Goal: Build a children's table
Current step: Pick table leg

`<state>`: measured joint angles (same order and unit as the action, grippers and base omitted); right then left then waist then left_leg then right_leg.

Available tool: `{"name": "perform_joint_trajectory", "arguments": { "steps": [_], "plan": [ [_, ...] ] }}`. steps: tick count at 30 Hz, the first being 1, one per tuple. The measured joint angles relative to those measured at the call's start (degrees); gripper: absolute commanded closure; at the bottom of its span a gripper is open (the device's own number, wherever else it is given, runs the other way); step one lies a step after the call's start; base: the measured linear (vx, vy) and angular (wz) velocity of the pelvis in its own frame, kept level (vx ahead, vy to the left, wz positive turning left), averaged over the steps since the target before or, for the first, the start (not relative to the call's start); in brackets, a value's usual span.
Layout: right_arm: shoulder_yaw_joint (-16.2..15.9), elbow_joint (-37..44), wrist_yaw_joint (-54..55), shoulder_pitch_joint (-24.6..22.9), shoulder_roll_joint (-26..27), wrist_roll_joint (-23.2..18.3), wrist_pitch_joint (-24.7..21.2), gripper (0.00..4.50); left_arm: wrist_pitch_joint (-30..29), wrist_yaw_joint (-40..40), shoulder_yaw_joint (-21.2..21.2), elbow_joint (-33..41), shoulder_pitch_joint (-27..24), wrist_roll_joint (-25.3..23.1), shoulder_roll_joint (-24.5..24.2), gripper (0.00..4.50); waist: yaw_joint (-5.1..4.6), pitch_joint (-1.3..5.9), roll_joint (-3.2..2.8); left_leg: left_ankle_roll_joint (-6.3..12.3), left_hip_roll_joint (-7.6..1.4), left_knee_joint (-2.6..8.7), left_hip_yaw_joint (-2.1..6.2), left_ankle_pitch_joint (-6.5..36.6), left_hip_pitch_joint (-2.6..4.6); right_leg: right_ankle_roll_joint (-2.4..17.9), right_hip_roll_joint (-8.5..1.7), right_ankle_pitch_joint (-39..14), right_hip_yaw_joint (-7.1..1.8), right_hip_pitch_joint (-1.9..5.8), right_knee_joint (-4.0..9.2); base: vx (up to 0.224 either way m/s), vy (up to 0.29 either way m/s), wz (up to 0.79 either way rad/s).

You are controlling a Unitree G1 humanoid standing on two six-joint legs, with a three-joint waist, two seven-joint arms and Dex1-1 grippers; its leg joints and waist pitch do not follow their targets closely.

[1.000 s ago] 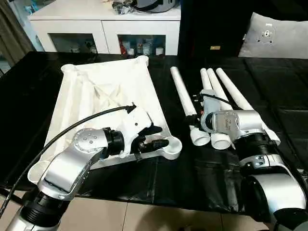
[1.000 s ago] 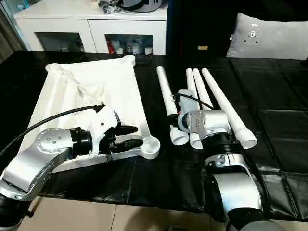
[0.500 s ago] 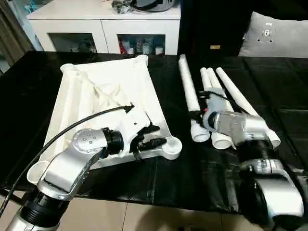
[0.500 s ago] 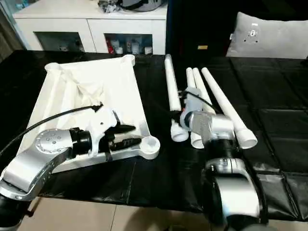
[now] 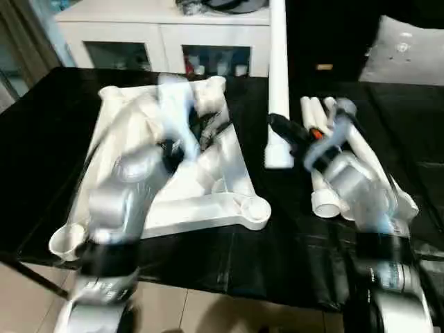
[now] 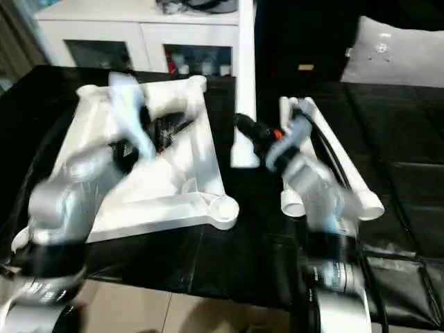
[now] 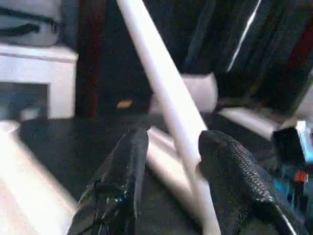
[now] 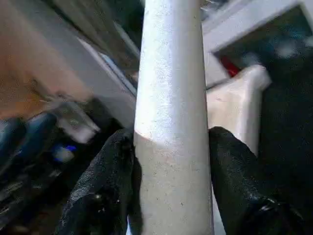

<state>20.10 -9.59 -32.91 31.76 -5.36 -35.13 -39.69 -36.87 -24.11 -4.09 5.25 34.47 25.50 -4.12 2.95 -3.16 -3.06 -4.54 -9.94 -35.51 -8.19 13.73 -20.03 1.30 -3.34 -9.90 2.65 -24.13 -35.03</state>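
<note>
Right wrist view: one leg (image 8: 172, 122) is now gripped by the right pincer (image 5: 286, 130) and stood upright — lifted off the counter (image 5: 41, 139). The left pincer (image 7: 168, 161), half open, holds nothing — a socket is judged next.

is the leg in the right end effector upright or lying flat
Upright. The leg stands nearly vertical, its wide end hanging above the black table, gripped by the right end effector.
</note>
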Motion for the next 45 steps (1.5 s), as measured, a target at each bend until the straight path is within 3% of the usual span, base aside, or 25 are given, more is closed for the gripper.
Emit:
{"name": "perform_joint_trajectory", "arguments": {
  "steps": [4,10,17,21,24,28,31,34,39,45],
  "plan": [
    [-0.1,6.8,-5.6,-4.3,-1.7,-4.4,-2.8,2.62,-4.0,0.1,-2.3,0.0,0.7,7.2,4.5,2.14,0.58,-0.01,0.01,0.05,-0.01,0.0,0.01,0.0,-0.04,0.0,0.0,0.0,0.04,0.0,0.02,0.0,0.0,0.0],
    [-1.4,11.5,-8.8,-7.7,-1.9,-8.4,-3.8,2.62,-8.2,0.3,-3.6,0.8,3.0,13.0,6.7,2.14,0.4,0.01,-0.02,0.05,-0.02,0.0,0.02,-0.1,-0.02,0.0,0.0,0.0,0.06,0.0,0.03,0.0,0.0,0.0],
    [-2.5,15.9,-9.1,-9.8,-2.2,-10.3,-4.9,2.62,-11.8,0.5,-4.6,1.5,3.3,17.5,6.5,2.14,0.56,0.02,-0.04,0.05,-0.01,0.0,0.04,-0.1,-0.1,-0.1,-0.01,0.0,0.09,0.0,0.11,0.0,0.0,0.0],
    [-4.1,17.4,-9.4,-10.9,-3.2,-9.9,-3.7,2.62,-11.9,0.4,-4.4,2.3,3.3,17.4,5.6,2.14,0.54,0.03,-0.05,0.05,-0.02,0.0,0.08,-0.1,-0.12,-0.2,-0.01,-0.1,0.13,0.01,0.12,0.0,0.0,0.0],
    [-6.6,18.4,-8.0,-11.2,-3.2,-5.7,0.4,2.62,-9.9,0.7,-3.2,2.3,3.3,14.7,4.8,2.84,0.48,0.02,-0.08,0.05,-0.02,0.0,0.1,-0.1,-0.12,-0.2,-0.01,-0.1,0.15,0.01,0.12,0.0,0.0,0.0],
    [-10.7,19.0,-4.6,-11.8,-1.8,2.2,7.8,2.62,-3.8,1.0,2.1,2.1,2.9,7.0,2.3,2.84,0.41,0.03,-0.1,0.02,-0.03,0.0,0.12,-0.1,-0.13,-0.5,-0.01,-0.2,0.16,0.01,0.12,0.0,0.0,0.0],
    [-13.3,18.8,-3.6,-12.6,-1.7,6.8,12.4,2.62,-2.4,1.1,2.9,2.3,1.5,5.7,2.0,2.84,0.39,0.02,-0.08,0.01,-0.03,0.01,0.12,-0.1,-0.15,-0.2,-0.02,-0.1,0.16,0.02,0.12,0.0,0.0,0.0],
    [-14.9,17.7,-3.5,-13.5,-1.4,9.2,16.2,2.62,-1.8,1.1,4.0,2.5,0.5,4.9,1.3,2.84,0.38,0.02,-0.08,0.02,-0.03,0.01,0.12,0.0,-0.17,-0.2,-0.01,-0.1,0.16,0.01,0.12,0.0,0.0,0.0],
    [-15.8,17.2,-3.5,-13.9,-1.0,10.5,18.3,2.62,-1.1,0.8,4.5,2.9,-0.2,4.1,1.2,2.84,0.38,-0.01,-0.02,0.03,-0.03,0.0,0.12,0.0,-0.16,-0.2,-0.02,-0.1,0.15,0.01,0.12,0.0,0.0,0.0],
    [-16.7,17.1,-3.6,-14.5,-1.5,13.2,23.8,2.62,-2.8,2.0,1.6,2.8,-0.2,7.8,3.6,2.84,0.4,-0.02,0.0,0.03,-0.03,0.0,0.11,-0.1,-0.16,-0.2,-0.02,-0.1,0.16,0.01,0.11,0.0,0.0,0.0]
  ]
}}
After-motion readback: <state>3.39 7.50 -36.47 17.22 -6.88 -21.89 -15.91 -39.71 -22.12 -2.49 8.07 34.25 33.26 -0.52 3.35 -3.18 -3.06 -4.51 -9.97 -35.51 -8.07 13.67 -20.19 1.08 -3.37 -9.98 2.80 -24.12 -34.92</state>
